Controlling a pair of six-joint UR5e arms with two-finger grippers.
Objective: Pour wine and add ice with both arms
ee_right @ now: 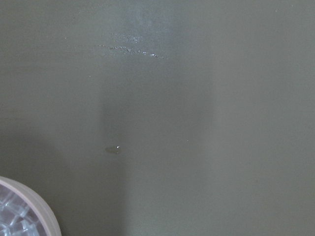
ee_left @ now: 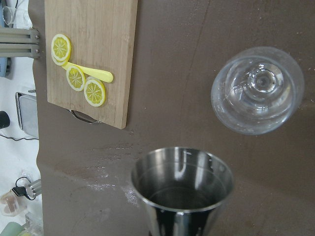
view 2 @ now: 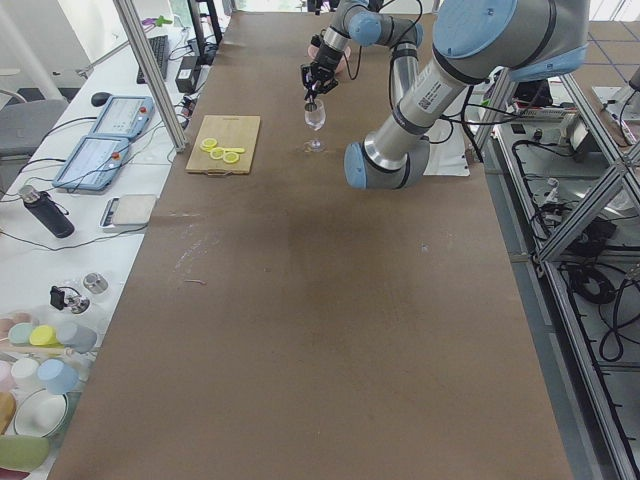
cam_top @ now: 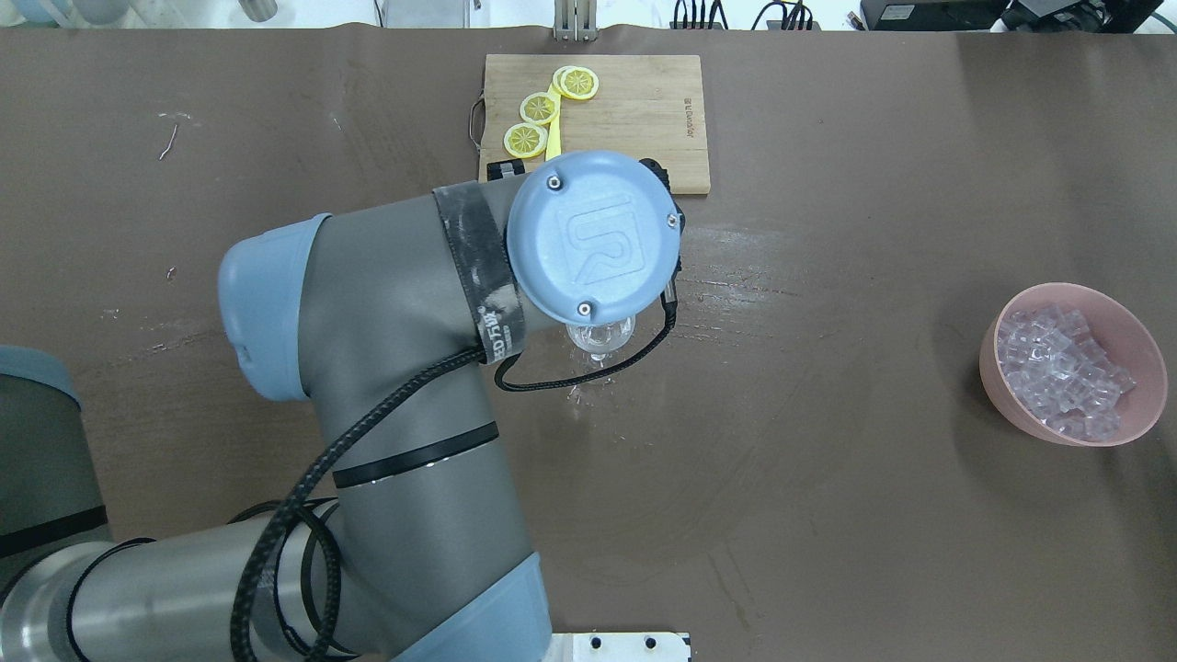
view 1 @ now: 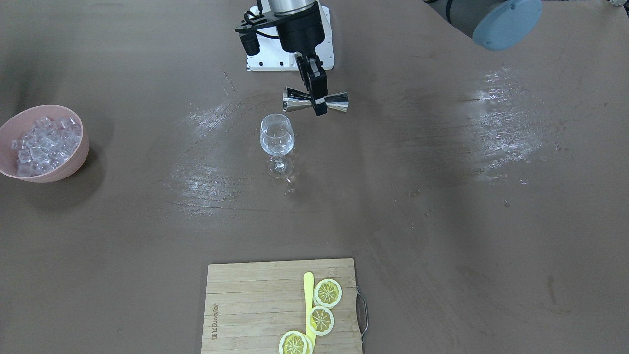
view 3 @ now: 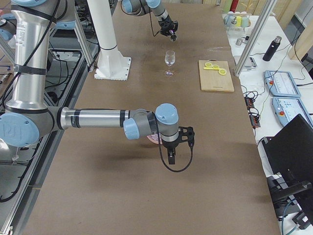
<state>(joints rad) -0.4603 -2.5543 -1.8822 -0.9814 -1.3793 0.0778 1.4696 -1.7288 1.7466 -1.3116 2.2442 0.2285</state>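
The brown table [view 1: 442, 236] bore wet streaks [view 1: 506, 123]; the left gripper [view 1: 319, 104] clenched a jigger [view 1: 337, 101]; whether the right gripper [view 3: 170, 158] was clenched couldn't be told.

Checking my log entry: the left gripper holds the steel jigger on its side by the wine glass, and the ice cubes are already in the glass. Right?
Not quite: the ice lies in the pink bowl, as the front-facing view shows, and no cubes show in the wine glass. The left gripper does hold the jigger on its side beside it.
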